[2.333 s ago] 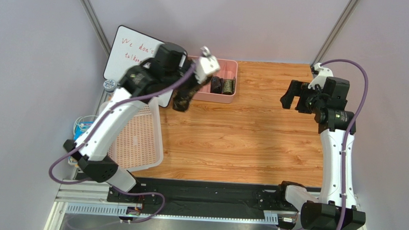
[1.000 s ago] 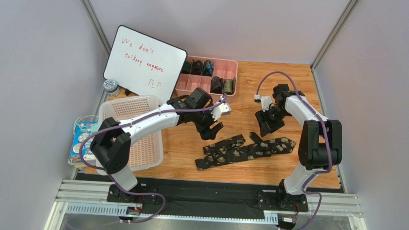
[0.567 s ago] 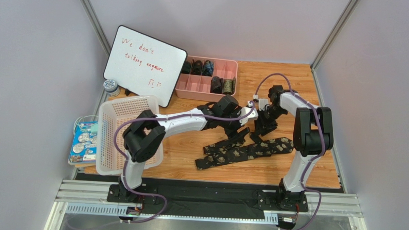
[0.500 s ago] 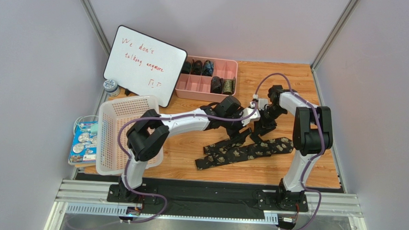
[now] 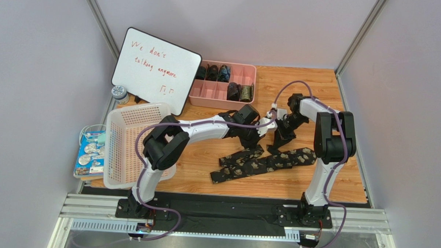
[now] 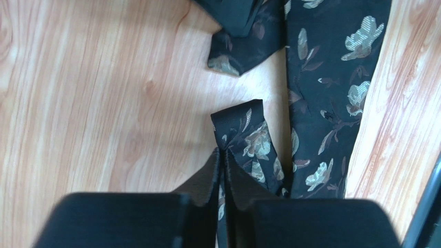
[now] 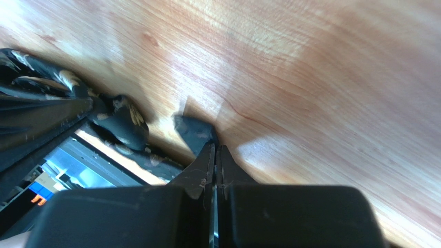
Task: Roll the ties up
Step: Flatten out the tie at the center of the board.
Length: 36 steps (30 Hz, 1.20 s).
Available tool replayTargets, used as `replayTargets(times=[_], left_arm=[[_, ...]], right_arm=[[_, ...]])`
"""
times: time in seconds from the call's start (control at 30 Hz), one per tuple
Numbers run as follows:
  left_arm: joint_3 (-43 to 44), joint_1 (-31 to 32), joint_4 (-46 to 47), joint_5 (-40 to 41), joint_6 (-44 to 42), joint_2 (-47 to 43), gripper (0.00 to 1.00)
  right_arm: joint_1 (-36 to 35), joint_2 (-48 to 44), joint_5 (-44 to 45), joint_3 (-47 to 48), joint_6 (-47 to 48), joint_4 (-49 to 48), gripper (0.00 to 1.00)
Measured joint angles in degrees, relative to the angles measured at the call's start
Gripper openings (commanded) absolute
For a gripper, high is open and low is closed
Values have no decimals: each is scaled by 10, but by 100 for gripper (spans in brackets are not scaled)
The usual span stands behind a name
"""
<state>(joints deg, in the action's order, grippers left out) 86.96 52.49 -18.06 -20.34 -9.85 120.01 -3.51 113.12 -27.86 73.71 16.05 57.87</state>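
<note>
One unrolled tie [image 5: 260,163], black with olive flowers, lies doubled on the wooden table in the top view. My left gripper [image 5: 259,138] is down at its upper end. The left wrist view shows that gripper [image 6: 223,153] shut on the tie's narrow end [image 6: 247,135], with the wide strip [image 6: 331,77] lying to the right. My right gripper [image 5: 276,143] is close beside it. In its wrist view the right gripper [image 7: 215,148] is shut on a small dark tie corner [image 7: 194,130]. Several rolled ties [image 5: 239,92] sit in the pink tray [image 5: 207,93].
A whiteboard [image 5: 156,66] leans at the back left. A white perforated basket [image 5: 136,146] stands by the left arm's base. A small tin [image 5: 119,91] and a blue packet [image 5: 91,152] lie off the table's left edge. Purple cables loop over both arms.
The right gripper has gone from open to shut on the tie's end. The left arm has moved forward and to the right. The tie's upper end has shifted a little.
</note>
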Motion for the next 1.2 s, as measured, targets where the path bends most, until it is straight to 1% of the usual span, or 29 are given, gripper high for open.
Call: replayTargets(times=[0.1,0.23,0.33,0.37,0.43,0.47,0.53,0.57,0.6,0.63,0.73,0.83,0.9,1.0,1.07,1.1,1.13,1.17,1.2], left_arm=[[2,-15,-11,-7,6,-5,0],[16,-57,-38,-19,13,-30,0],[23,-102,-56,-26,17,-73,0],[23,-116,-63,-27,19,-90,0],[15,-146,-78,-28,20,-136,0],[8,-155,-83,-27,20,-156,0],[-25,-170,-96,-25,18,-213,0],[-53,-173,-112,-21,16,-252,0],[-59,-173,-118,-20,16,-261,0],[-84,-173,-120,-14,15,-284,0],[-171,-184,-146,6,16,-344,0],[-226,-213,-180,32,21,-362,0],[-247,-231,-199,54,27,-360,0],[-259,-236,-216,82,37,-360,0],[-260,-236,-219,106,45,-360,0],[-259,-236,-221,116,47,-360,9],[-258,-238,-221,123,51,-360,25],[-256,-241,-223,126,55,-360,32],[-254,-244,-227,128,56,-360,39]], right_arm=[[11,0,1,27,6,19,0],[62,1,-2,135,31,66,0],[110,-3,-5,211,64,94,0],[127,-8,-7,226,81,106,0],[148,-28,-4,226,112,124,0],[153,-41,-2,219,129,133,0],[158,-94,16,167,181,143,0],[159,-121,25,136,206,146,0],[162,-148,35,103,230,150,0],[164,-179,51,65,258,156,0],[213,-246,103,-39,345,168,0],[282,-254,148,-89,406,155,0],[311,-254,174,-116,438,141,0],[311,-261,186,-149,472,127,0],[307,-283,196,-184,492,106,1],[306,-297,203,-199,503,101,27],[306,-307,208,-210,511,98,44],[306,-316,213,-216,520,98,60],[306,-321,216,-215,526,100,82]])
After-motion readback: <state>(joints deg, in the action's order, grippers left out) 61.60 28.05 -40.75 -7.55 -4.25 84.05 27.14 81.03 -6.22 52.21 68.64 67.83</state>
